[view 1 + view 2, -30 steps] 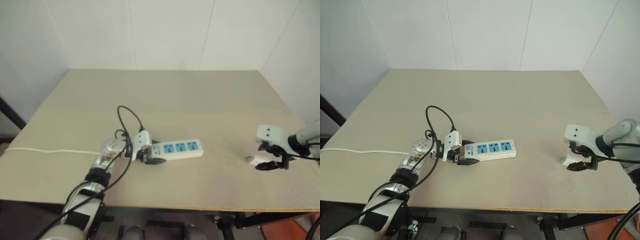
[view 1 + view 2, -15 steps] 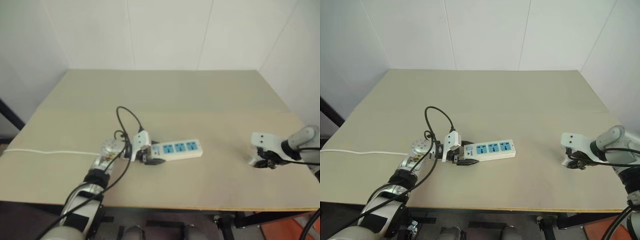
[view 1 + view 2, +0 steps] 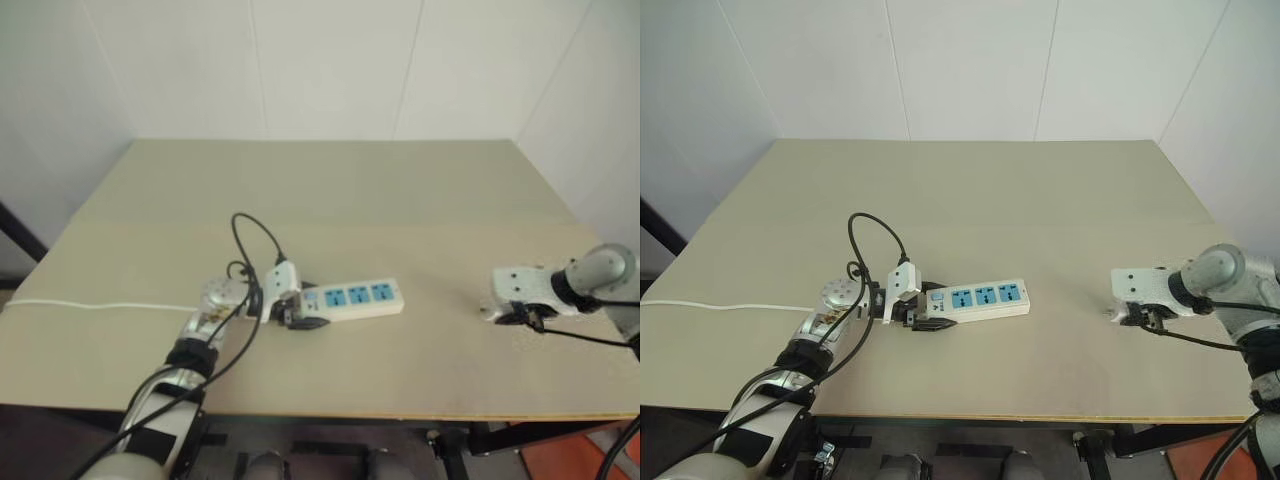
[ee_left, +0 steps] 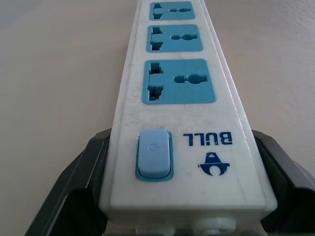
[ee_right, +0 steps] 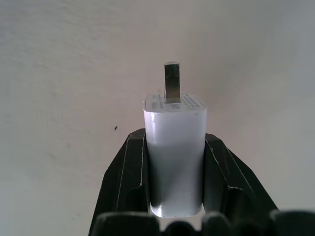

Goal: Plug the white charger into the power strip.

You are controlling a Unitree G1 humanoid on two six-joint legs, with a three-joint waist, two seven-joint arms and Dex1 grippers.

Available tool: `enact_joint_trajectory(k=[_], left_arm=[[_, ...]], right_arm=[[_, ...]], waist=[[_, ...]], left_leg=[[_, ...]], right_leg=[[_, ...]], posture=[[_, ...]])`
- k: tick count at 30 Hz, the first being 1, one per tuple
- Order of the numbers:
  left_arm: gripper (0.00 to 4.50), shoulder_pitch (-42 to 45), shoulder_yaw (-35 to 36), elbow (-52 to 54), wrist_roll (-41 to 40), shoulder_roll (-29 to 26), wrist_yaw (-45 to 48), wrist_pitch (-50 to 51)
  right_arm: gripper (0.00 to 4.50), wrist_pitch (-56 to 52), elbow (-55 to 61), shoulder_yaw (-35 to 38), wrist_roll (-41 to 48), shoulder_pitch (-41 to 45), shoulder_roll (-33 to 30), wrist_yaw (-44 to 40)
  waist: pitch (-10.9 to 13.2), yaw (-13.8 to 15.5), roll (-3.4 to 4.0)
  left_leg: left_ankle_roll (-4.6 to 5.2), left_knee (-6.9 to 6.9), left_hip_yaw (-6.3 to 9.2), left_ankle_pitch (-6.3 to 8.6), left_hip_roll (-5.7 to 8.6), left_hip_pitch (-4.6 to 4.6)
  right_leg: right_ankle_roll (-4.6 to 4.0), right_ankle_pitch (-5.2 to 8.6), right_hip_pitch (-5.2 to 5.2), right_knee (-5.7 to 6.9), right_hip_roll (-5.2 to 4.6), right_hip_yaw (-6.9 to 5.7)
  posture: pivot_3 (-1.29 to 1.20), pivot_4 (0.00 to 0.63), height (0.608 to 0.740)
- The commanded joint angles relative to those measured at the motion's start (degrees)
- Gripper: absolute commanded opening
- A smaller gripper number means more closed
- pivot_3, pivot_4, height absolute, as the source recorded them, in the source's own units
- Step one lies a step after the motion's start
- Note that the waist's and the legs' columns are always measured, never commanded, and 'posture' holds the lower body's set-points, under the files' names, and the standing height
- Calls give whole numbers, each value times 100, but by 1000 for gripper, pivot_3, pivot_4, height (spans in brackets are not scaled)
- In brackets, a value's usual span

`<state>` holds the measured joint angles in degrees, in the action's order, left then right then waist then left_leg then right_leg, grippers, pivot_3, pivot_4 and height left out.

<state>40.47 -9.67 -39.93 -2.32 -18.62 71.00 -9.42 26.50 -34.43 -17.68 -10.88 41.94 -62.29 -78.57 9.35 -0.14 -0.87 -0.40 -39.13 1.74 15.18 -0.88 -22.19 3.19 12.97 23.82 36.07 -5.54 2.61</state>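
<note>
A beige table [image 3: 970,190] seen from above; toward its left front, the left gripper [image 3: 918,315] is clamped on the switch end of the power strip [image 3: 978,298], which lies flat with its three blue sockets facing up and empty. Near the right edge, well apart from the strip, the right gripper [image 5: 173,164] has its jaws closed on the white charger [image 5: 175,147], prongs pointing away from the fingers; the charger looks picked up and not yet carried over, and the next move is likely to turn it toward the table's front and open the jaws there, still well away from the strip.
</note>
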Motion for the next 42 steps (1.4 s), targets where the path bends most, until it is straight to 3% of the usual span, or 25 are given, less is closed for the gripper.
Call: enact_joint_trajectory(k=[1, 7, 14, 23, 41, 42], left_arm=[[3323, -40, -148, 30, 7, 64, 49, 50], [3323, -67, -163, 74, -6, 73, 25, 70], [3323, -193, -162, 224, -22, 44, -15, 123], [3323, -330, -145, 421, -46, -2, -79, 221], [3323, -563, -139, 824, -120, -145, -178, 455], [3323, -566, -140, 834, -123, -154, -186, 462]], right_arm=[[1087, 1637, -548, -83, 67, 404, -66, -384], [1087, 3457, -1730, -559, 61, 1219, 143, -1086], [1087, 4923, -2419, -1316, -882, 1805, 271, -807], [1087, 6530, -2382, -1840, -3363, 2553, 458, 1049], [1087, 6534, -2071, -2702, -5853, 2751, 724, 4570], [1647, 6506, -2058, -2752, -5974, 2764, 725, 4726]], waist=[[0, -3, 0], [1, -44, -1], [1, -73, 0], [1, -96, 2], [0, -184, 2], [0, -195, 2]], left_leg=[[0, 1, 0, 0, 0, 2], [0, 15, 1, 0, -1, 53], [1, 20, -1, 1, -1, 70], [0, 23, -2, 0, -2, 73], [0, 27, -1, 0, -2, 81], [0, 28, -1, 0, -2, 83]], right_leg=[[0, 0, -3, -2, 0, 0], [1, 1, -60, -24, -1, -3], [1, 1, -70, -22, -1, 0], [0, 2, -66, -18, -1, 2], [-5, 5, -69, -14, 0, 3], [-6, 6, -70, -12, 0, 3]], posture=[[0, 150, 740], [0, 150, 740], [0, 150, 740], [0, 150, 740], [0, 150, 740], [0, 150, 740]])
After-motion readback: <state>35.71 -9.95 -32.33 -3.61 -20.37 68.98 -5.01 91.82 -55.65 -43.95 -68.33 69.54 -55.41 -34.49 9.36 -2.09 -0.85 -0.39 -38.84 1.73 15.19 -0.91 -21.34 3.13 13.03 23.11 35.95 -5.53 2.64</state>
